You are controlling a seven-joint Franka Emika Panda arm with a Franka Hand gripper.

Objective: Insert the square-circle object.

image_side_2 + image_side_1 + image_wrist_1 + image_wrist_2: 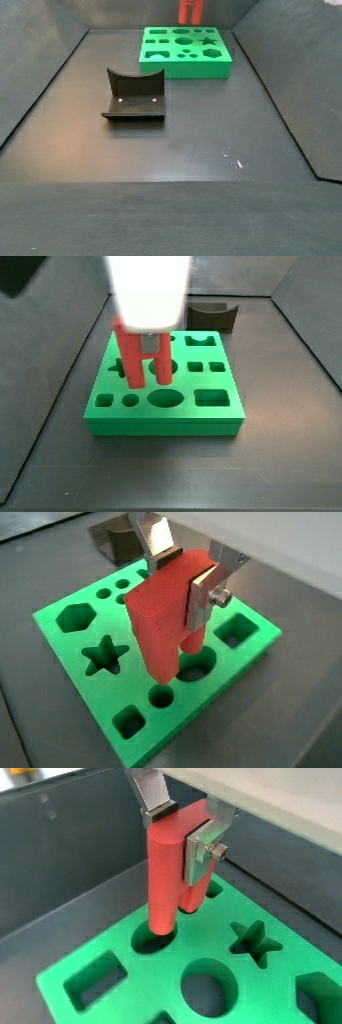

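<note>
The square-circle object (pixel 160 612) is a bright red forked piece. It hangs upright with its two legs pointing down, and it shows in both wrist views (pixel 163 878) and both side views (pixel 134 361) (pixel 190 10). My gripper (pixel 187 572) (pixel 181 828) is shut on its top end, one silver finger on each side. The piece is over the green block with shaped holes (pixel 60 637) (pixel 147 968) (pixel 167 428) (pixel 187 62). The leg tips are in the air above the block's top face. They have not entered any hole. In a side view the gripper (pixel 140 328) is a white blur.
The dark fixture with a curved notch (pixel 210 314) (pixel 134 97) stands on the dark floor, apart from the green block. Dark walls enclose the floor on the sides and at the back.
</note>
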